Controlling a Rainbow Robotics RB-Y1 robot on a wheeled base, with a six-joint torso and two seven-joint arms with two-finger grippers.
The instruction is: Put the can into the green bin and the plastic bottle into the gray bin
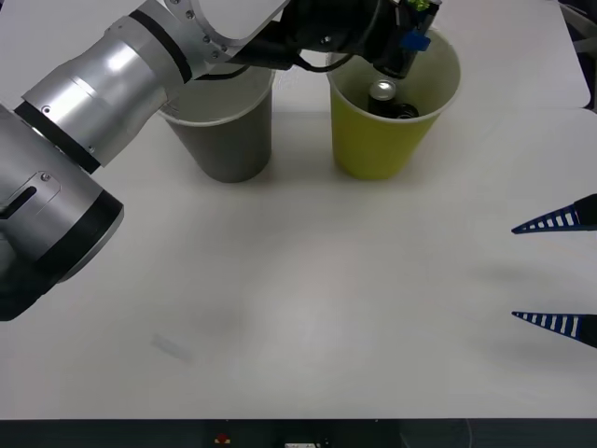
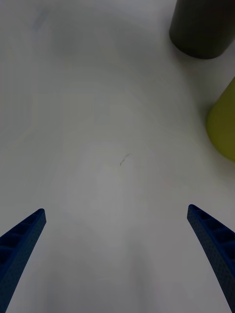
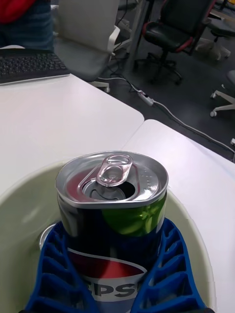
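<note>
Left gripper point(image 3: 117, 279): reached across to the far side of the worktop and hung over the mouth of the green bin; its blue ribbed fingers point(image 3: 54, 264) were closed around the lower body of the can, one on each side.
Can point(image 3: 113, 205): held upright in the left jaws, above the pale inside of the green bin; silver top with the pull tab lifted and the opening showing, dark body with a green patch and a red, white and blue label.
Green bin point(image 1: 373, 149): stood upright at the far side of the worktop, just beside the gray bin and to its right in the front view; at least one other silver-topped can point(image 1: 382, 91) lay inside it.
Gray bin point(image 1: 229, 140): stood upright to the left of the green bin, its rim partly hidden by the left arm; what it held could not be seen.
Right gripper point(image 1: 560, 271): hung well above the worktop at the right edge, well apart from both bins; its jaws were spread wide and held nothing.
Worktop point(image 1: 308, 308): white, with a faint small mark point(image 2: 124, 159) ahead of the right gripper.
Plastic bottle: its place could not be told.
Background: an office chair point(image 3: 171, 34) and a keyboard point(image 3: 29, 66) on another desk lay beyond the bins.
</note>
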